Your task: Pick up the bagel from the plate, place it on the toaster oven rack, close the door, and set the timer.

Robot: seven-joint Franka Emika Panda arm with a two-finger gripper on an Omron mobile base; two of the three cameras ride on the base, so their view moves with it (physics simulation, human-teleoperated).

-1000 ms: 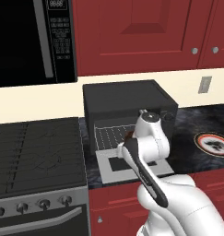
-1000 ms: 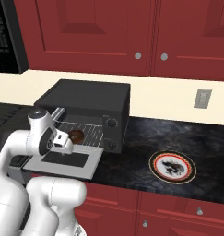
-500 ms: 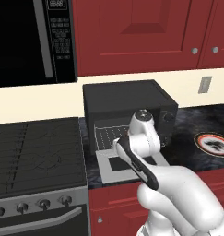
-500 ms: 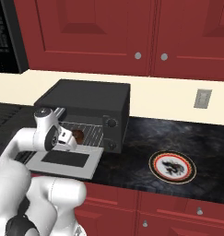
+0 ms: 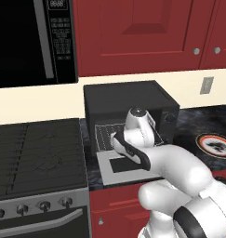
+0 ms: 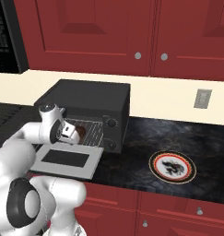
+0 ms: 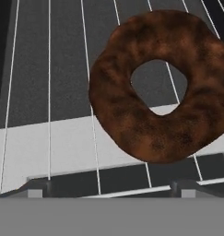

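**Bagel on the rack, door down**

The bagel [image 7: 159,87] lies flat on the rack [image 7: 49,92] inside the toaster oven [image 6: 88,103]. The gripper [image 6: 68,132] hangs at the oven's mouth, jaws spread wide and holding nothing. The door [image 6: 67,160] lies folded down in front of the oven. The plate [image 6: 172,167] sits on the bench [image 6: 145,138] to the oven's right, well apart.
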